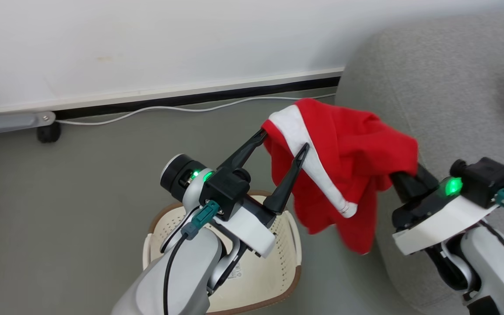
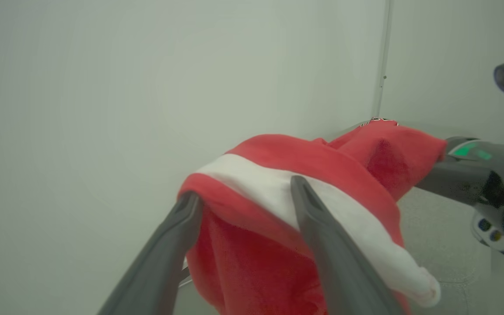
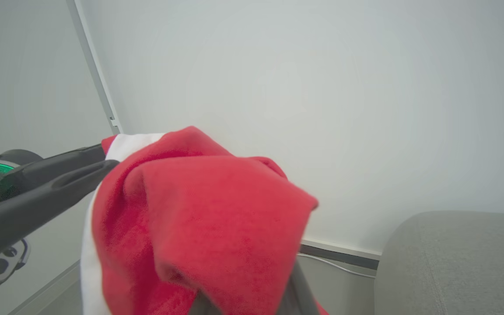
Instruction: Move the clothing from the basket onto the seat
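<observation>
red clothing (image 1: 348, 148) with white stripe, left gripper (image 1: 283, 142) jaws spread at stripe edge, right gripper (image 1: 403, 180) jaws closed, buried in fabric, basket (image 1: 285, 245) below left jaws, seat (image 1: 431, 87) behind right jaws

We note a plain white wall (image 1: 147, 39), evenly lit, faintly stained. White skirting (image 1: 190, 92) runs along its foot, dark strip beneath. Floor (image 1: 59, 210) grey-green, matte. White cable (image 1: 169, 109) trails beside the wall. Far left: black castor (image 1: 49, 132) under a grey bar (image 1: 7, 122).

A home-like room, judging by the grey sofa (image 1: 435, 92) and laundry basket (image 1: 285, 249).
</observation>
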{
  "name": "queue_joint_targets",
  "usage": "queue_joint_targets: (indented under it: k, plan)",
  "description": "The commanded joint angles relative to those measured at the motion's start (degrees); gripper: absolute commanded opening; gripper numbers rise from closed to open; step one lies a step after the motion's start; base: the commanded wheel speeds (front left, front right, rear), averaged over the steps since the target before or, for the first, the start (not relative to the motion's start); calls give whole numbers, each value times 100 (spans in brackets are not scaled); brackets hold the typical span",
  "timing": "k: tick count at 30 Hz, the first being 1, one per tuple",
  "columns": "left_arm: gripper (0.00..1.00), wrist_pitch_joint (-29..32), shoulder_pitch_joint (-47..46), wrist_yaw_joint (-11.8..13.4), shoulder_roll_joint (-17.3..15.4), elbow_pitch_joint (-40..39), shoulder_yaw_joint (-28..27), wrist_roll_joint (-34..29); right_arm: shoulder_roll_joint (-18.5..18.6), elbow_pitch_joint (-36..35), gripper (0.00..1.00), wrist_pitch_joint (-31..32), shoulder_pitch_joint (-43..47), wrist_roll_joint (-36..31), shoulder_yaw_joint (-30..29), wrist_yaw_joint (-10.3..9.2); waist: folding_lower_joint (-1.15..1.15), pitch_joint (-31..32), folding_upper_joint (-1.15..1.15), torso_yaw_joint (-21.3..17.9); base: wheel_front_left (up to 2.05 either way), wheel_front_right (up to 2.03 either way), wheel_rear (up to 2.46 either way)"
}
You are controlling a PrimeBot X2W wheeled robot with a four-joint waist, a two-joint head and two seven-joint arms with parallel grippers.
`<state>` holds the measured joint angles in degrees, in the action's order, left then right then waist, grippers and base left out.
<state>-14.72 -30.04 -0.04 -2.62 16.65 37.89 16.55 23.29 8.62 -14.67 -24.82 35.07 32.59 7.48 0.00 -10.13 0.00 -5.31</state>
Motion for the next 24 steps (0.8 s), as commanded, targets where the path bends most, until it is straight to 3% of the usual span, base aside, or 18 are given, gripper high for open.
queue_joint_targets:
  k: [1,10,24]
  plan:
    - [100,-28,-17,-74,-26,-32,-240,-35,28,-199,0,-33,122,-39,-217,1,0,9,0,-231,0,0,0]
    - [100,-28,206,-314,-26,252,-491,-84,-49,-416,0,-33,231,-197,-1105,1,0,62,0,-951,0,0,0]
    - [100,-28,596,-510,-26,269,-825,-115,-134,-374,0,-33,372,-299,-1494,1,0,322,0,-2291,0,0,0]
